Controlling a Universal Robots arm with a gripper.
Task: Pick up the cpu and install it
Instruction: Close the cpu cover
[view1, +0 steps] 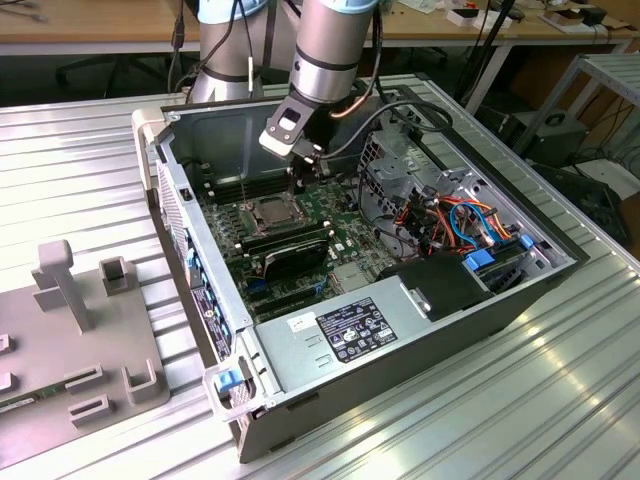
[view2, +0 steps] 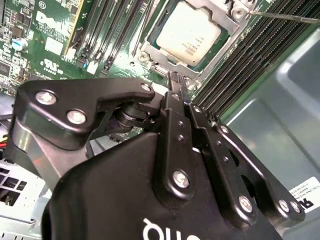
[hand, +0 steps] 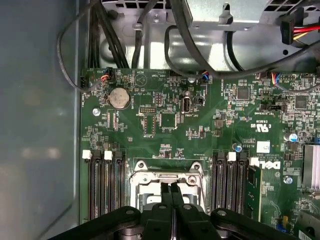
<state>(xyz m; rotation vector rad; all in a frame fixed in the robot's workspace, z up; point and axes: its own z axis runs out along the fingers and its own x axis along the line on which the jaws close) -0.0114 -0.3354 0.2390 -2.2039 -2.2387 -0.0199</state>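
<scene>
Silver-grey metal is showing at the socket (view2: 150, 50), where the cpu (view2: 187, 32) is lying flat, seated inside the socket's metal frame on the green motherboard (hand: 165, 120). In the exterior view the arm (view1: 330, 40) is reaching steeply down into the open computer case (view1: 420, 330), its wrist bending so that the gripper (view1: 300, 180) is pointing down at the board, just above the socket and slightly toward the exterior view's right of it. The cpu (view1: 272, 211) is sitting there apart from the tool, with nothing touching it.

In both wrist views the black fingers (view2: 180, 125) are pressing together along their length, with nothing between them. The gripper (view2: 176, 82) is hanging with its tips over the socket's rim, near the edge of the cpu but not on it. In the first wrist view the gripper (hand: 170, 187) is overlapping the socket (hand: 167, 175), with rows of memory slots (hand: 105, 185) flanking the socket on both sides.
</scene>
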